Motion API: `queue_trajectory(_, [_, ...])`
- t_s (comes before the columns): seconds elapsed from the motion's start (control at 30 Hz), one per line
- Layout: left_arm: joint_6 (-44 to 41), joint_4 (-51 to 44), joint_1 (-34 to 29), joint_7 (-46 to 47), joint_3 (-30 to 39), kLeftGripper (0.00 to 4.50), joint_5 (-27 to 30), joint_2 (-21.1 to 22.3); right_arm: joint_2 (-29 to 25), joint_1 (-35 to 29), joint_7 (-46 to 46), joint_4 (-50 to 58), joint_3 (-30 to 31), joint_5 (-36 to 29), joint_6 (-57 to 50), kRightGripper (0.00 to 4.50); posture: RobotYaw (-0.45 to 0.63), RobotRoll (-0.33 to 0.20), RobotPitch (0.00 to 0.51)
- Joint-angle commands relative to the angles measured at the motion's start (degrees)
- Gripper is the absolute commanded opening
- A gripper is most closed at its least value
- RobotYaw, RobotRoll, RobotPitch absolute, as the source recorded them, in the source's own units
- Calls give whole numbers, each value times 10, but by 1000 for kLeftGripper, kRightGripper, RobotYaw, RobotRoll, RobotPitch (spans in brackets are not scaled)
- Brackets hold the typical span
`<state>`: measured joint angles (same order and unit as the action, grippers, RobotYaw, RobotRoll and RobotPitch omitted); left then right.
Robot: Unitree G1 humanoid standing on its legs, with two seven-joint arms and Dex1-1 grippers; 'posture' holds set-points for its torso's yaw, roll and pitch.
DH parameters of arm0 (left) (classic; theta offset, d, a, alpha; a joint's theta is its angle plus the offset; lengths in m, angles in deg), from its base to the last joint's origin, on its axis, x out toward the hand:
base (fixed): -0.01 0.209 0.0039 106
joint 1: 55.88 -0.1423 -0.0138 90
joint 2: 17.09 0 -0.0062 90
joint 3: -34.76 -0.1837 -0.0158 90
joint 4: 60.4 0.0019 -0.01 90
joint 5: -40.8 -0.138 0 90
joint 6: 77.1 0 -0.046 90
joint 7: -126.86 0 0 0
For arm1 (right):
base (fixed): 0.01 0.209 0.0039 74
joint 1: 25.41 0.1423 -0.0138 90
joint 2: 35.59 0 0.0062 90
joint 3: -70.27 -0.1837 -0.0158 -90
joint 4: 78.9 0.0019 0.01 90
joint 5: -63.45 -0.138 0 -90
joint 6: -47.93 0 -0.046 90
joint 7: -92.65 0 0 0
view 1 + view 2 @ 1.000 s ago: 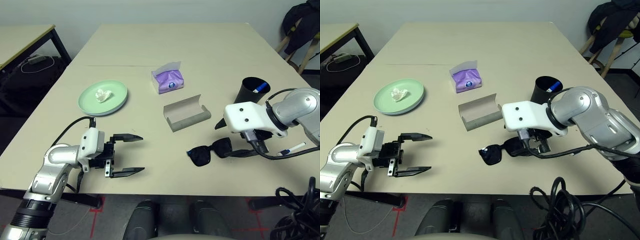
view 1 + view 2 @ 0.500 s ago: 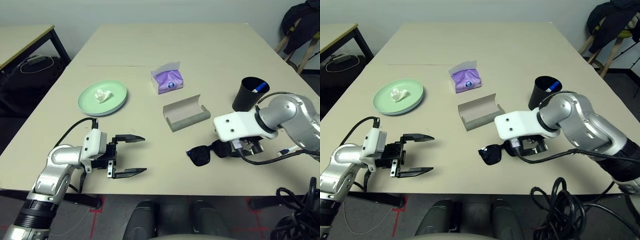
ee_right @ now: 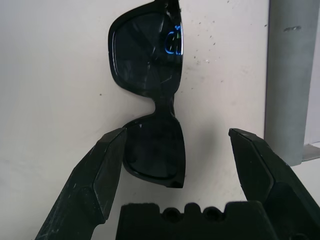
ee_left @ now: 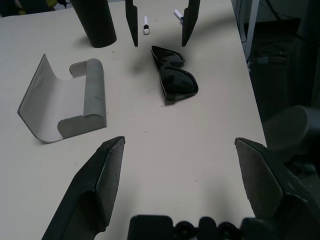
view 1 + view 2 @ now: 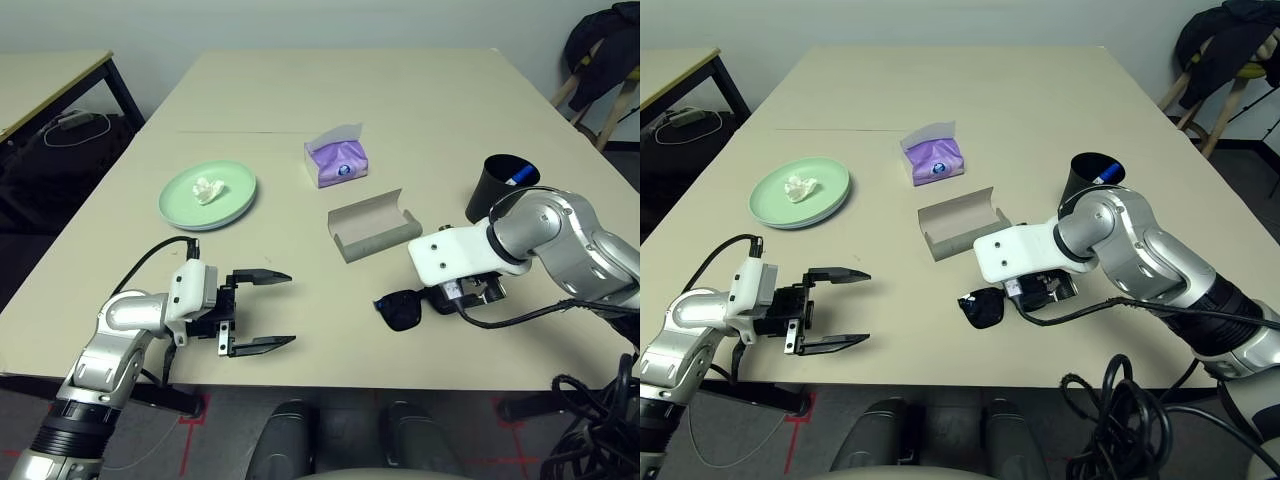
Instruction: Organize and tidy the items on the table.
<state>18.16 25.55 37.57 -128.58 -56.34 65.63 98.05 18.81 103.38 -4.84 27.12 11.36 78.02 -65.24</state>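
- While the black plastic sunglasses (image 3: 150,95) lay loose on the beige worktop (image 5: 420,110) beside the open grey case (image 5: 372,226), tidying seemed barely begun.
- The right pincer (image 3: 177,170) hung wide open above them, empty.
- The left pincer (image 5: 262,310) was open and empty too.

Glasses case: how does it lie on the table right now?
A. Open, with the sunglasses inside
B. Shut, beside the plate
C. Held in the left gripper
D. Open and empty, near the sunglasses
D: the glasses case lies open with nothing in it, and the sunglasses rest on the table just in front of it.
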Motion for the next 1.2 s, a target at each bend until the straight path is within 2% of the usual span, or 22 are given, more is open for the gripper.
queue_trajectory(0.03, [6, -11, -7, 2, -8, 4462, -9, -2, 0, -8, 9, 12, 16, 19, -5, 4500, 45, 0, 55])
queue_trajectory(0.77, [2, -20, -10, 3, -11, 4462, -10, -1, 62, -18, -3, 25, 50, 95, -57, 4500, 48, 0, 57])
queue_trajectory(1.2, [-3, -31, -17, 8, -11, 4462, -10, -1, 78, -22, -28, 0, 65, 145, -21, 4500, 55, 0, 59])
